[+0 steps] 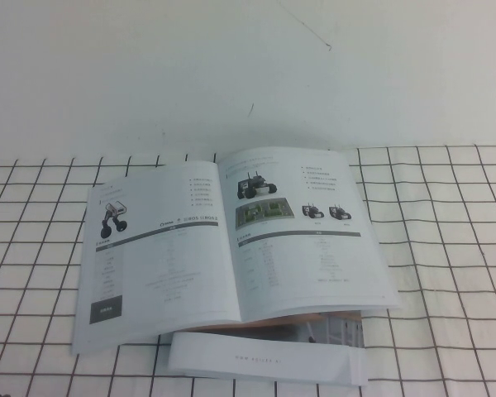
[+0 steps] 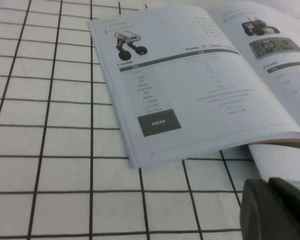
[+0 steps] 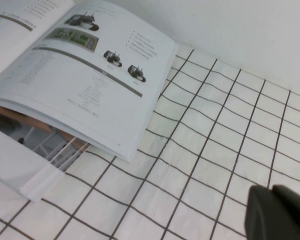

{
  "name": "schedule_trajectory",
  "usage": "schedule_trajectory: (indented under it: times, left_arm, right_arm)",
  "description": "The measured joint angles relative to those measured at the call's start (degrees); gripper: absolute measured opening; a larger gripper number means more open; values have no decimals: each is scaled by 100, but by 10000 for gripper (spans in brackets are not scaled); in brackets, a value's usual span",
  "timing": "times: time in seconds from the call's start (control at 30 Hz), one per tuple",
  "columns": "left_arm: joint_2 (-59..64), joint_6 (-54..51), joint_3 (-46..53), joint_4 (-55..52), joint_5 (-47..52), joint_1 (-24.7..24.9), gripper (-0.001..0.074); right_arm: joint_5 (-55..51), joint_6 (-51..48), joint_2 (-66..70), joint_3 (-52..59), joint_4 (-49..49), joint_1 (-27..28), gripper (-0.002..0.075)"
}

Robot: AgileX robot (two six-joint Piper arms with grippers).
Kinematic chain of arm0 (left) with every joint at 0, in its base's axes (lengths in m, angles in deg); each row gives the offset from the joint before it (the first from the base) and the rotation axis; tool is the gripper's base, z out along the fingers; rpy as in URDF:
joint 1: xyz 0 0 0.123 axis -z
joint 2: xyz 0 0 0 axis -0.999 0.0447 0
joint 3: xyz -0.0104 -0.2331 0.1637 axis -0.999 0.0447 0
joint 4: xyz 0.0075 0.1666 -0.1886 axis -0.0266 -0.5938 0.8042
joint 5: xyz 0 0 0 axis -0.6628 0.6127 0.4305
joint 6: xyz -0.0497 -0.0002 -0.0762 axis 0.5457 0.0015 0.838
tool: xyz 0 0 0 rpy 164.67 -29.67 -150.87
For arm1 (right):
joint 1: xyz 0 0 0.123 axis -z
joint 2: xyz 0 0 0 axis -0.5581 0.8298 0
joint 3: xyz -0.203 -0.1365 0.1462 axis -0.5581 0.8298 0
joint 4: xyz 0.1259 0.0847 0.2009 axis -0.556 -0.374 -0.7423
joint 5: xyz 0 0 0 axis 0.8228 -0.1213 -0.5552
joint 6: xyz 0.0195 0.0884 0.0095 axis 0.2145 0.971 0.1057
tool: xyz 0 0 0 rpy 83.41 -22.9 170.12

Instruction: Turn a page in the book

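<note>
The book (image 1: 231,240) lies open on the checkered cloth. The page (image 1: 161,256) lies flat as its left leaf, showing a rover photo, a grey bar and a small dark box; it also shows in the left wrist view (image 2: 190,90). The right leaf (image 3: 90,85) shows one large and two small rover pictures. My left gripper (image 2: 268,184) hovers low over the cloth off the book's near left corner, fingers together, empty. My right gripper (image 3: 271,190) hovers over the cloth right of the book, fingers together, empty. Neither arm shows in the high view.
A white booklet (image 1: 264,360) with a photo and one line of tiny text lies partly under the book's front edge; it also shows in the right wrist view (image 3: 20,165). A brownish strip (image 1: 273,321) shows beneath the book. A white wall (image 1: 248,66) rises behind the cloth.
</note>
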Motion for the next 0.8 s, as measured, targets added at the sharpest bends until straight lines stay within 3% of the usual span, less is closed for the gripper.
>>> schedule_trajectory:
  times: [0.17, 0.57, 0.8]
  left_arm:
    - [-281, 0, 397, 133, 24, -384, -3]
    - [-673, 72, 900, 391, -404, -2041, -3]
    - [-683, 72, 931, 414, -537, -2466, -3]
  right_arm:
    - [-13, 0, -316, 139, 0, 147, 1]
    - [-40, 0, -1846, 1470, 0, 1601, 1]
    - [206, 0, -2236, 2063, 0, 1978, 1]
